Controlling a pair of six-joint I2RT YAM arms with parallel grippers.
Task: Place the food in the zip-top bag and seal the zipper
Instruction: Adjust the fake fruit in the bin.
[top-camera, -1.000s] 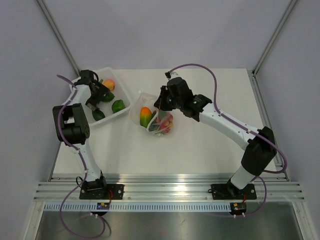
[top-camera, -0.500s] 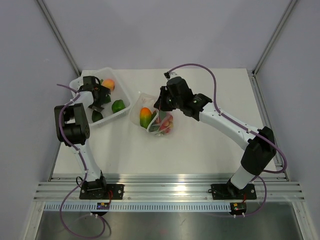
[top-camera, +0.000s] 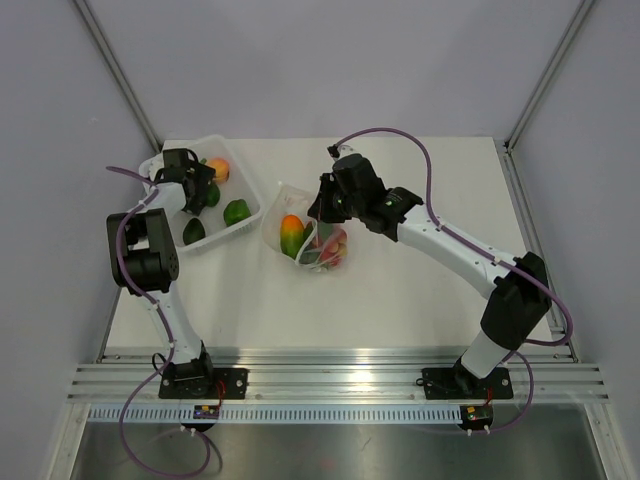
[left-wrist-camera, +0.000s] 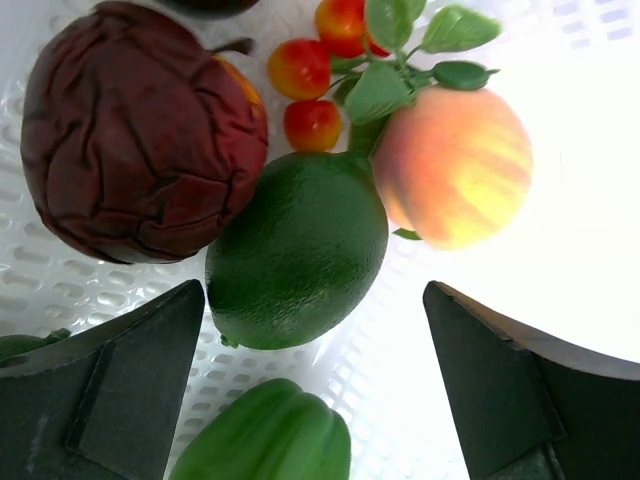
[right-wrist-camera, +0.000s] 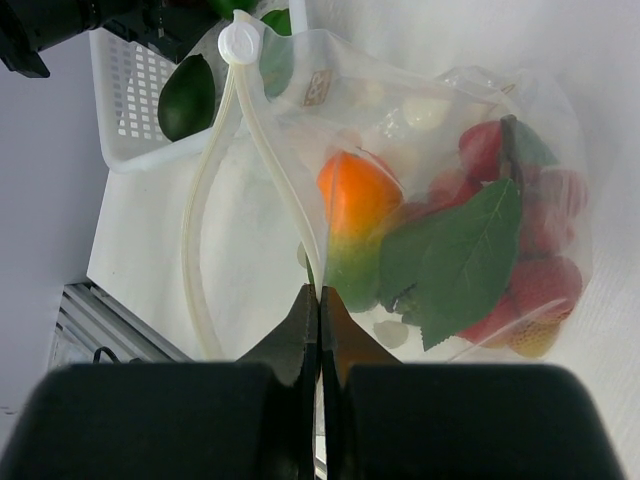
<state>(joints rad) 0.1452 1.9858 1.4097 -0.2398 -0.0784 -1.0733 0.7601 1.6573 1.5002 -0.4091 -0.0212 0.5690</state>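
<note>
Step in hand, by judgement: pick the next piece of food from the tray.

The left pincer (left-wrist-camera: 312, 310) is spread wide, hanging over the white tray (left-wrist-camera: 560, 60). The lime (left-wrist-camera: 300, 250) sits under the gap, nearer the left finger. A wrinkled passion fruit (left-wrist-camera: 140, 130) touches it ahead-left, a peach (left-wrist-camera: 455, 165) ahead-right, and a green pepper (left-wrist-camera: 265, 435) lies just behind.

The lime's long axis runs diagonally, near-left to far-right.

To do it well:
- Descend straight and centre on the lime.
- Close across its belly.
- Risks: the glossy skin may slip, and the left finger could snag the passion fruit.

The right pincer (right-wrist-camera: 318, 300) is pressed together on the zipper (right-wrist-camera: 272, 165) of the zip-top bag (right-wrist-camera: 400, 100), whose two strips stand apart. The mouth's length runs straight away from this pincer and it opens toward the tray. The bag body lies ahead-right on the tabletop (top-camera: 400, 300), with a mango (right-wrist-camera: 355, 195) and strawberries (right-wrist-camera: 530, 300) inside.
</note>
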